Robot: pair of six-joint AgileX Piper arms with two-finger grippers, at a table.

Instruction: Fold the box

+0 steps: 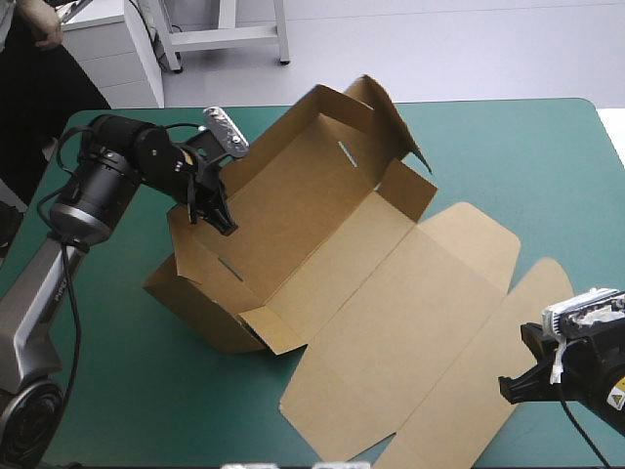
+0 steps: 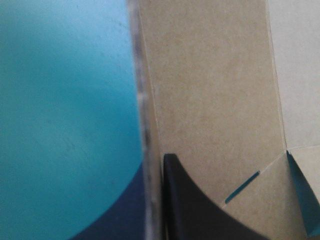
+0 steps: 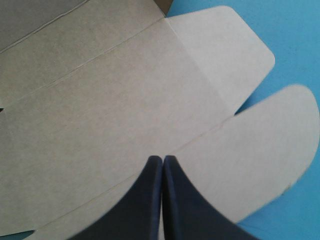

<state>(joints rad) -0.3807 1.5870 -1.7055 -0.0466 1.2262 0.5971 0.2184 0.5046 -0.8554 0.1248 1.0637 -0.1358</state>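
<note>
Halfway, I'd judge: box point(image 1: 322, 225) on the bench point(image 1: 508, 156) has walls raised, lid point(image 1: 410, 332) flat, my left hand point(image 1: 217, 210) clamped on the box's long wall point(image 1: 192, 256), my right hand point(image 1: 518, 386) closed empty at the lid's outer flap point(image 1: 508, 332).

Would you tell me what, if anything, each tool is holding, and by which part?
The left tool grips the box by the top edge of its raised long wall. The right tool is shut over the flat lid, seemingly holding nothing.

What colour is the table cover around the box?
The cover is teal-green; the high view shows it best.
</note>
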